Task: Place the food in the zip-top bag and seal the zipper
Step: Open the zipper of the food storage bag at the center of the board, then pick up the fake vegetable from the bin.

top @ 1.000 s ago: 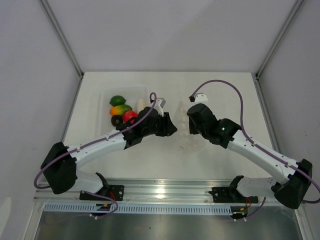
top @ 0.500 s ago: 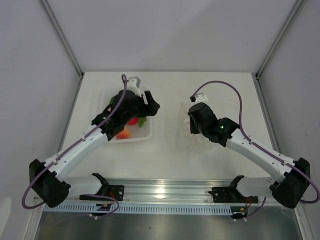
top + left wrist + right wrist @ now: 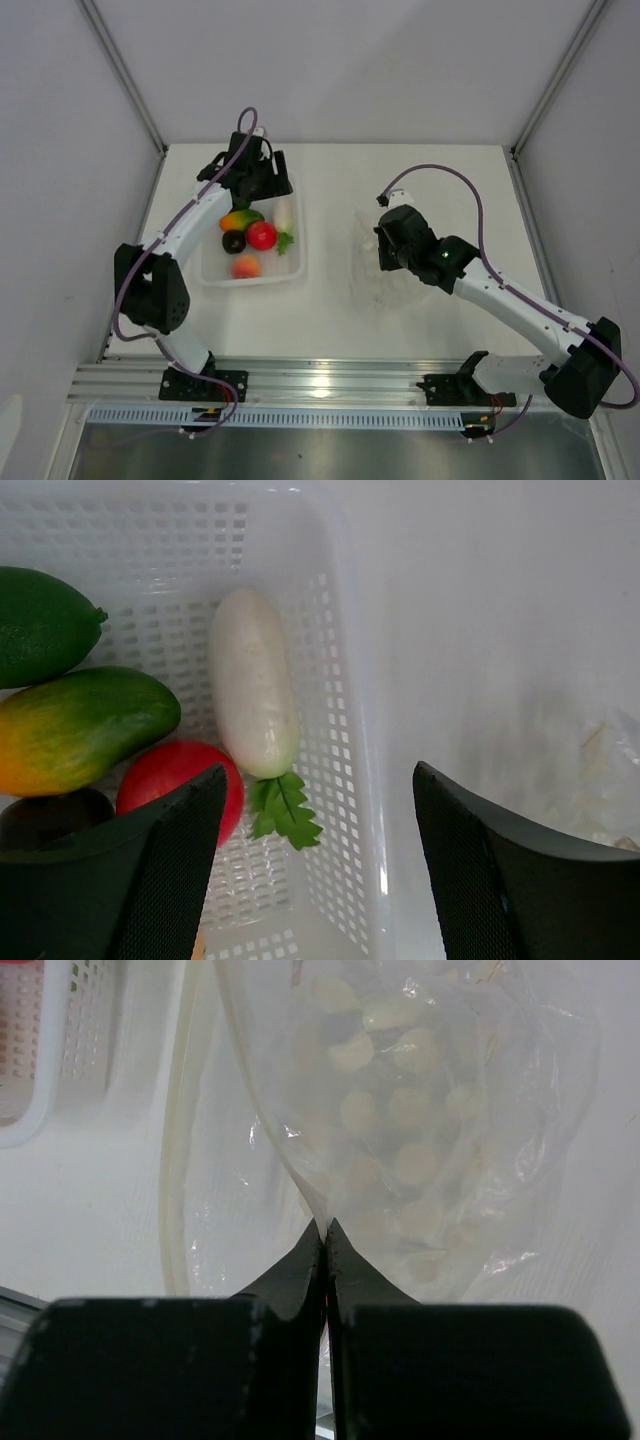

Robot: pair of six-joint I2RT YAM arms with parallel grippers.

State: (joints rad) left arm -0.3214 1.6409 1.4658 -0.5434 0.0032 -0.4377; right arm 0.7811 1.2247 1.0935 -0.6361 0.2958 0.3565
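Note:
The food lies in the white perforated tray (image 3: pixel 290 272): mango (image 3: pixel 241 218), white radish (image 3: pixel 281 213), red fruit (image 3: pixel 261 235), dark brown one (image 3: pixel 233 241), peach (image 3: pixel 245 266). My left gripper (image 3: pixel 258 188) hangs open and empty above the tray's far end, hiding the green fruit there. The left wrist view shows the green fruit (image 3: pixel 40 625), mango (image 3: pixel 80 725), radish (image 3: pixel 252 685) and red fruit (image 3: pixel 170 780) below my left gripper (image 3: pixel 318 780). My right gripper (image 3: pixel 390 245) is shut on an edge of the transparent zip-top bag (image 3: pixel 375 285), pinched at the tips (image 3: pixel 326 1228). The zipper (image 3: pixel 178 1160) curves at the left.
The tray's right wall (image 3: pixel 360 730) stands between the food and the bag (image 3: pixel 610 780). The tray's corner shows in the right wrist view (image 3: pixel 60 1070). Metal frame posts rise at the table's far corners. A rail runs along the near edge (image 3: pixel 320 385).
My left arm has swung from beside the bag in the middle back left to above the tray's far end. My right gripper has kept its pinch on the bag.

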